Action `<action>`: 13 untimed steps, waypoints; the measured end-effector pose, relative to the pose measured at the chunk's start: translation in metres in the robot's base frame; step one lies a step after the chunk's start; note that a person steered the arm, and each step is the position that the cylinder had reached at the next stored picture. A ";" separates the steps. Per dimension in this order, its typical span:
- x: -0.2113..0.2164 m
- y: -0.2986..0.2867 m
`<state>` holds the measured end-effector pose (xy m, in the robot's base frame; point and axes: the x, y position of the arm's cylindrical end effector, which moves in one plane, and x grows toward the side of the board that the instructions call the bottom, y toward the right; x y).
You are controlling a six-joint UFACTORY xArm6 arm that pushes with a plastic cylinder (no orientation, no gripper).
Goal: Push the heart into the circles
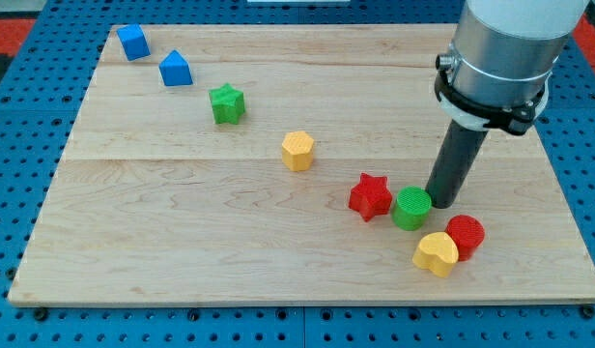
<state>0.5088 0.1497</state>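
From the one camera view, the tool is a bare rod with nothing to grip; my tip (440, 202) sits just right of the green circle (411, 208). The yellow heart (436, 253) already touches the red circle (465, 236) near the bench (182, 242) front. Best swing round below-right and nudge it up-left gently.

Two blue blocks (133, 42) (175, 69), two green (226, 103) (411, 208), two yellow (297, 151) (436, 253), two red (370, 196) (465, 236).

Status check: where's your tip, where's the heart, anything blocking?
My tip beside green circle, on its right. Yellow heart touching red circle, just below green circle. Red star left of green circle, off the path.
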 end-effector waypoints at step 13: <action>0.108 0.065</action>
<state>0.6172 0.2146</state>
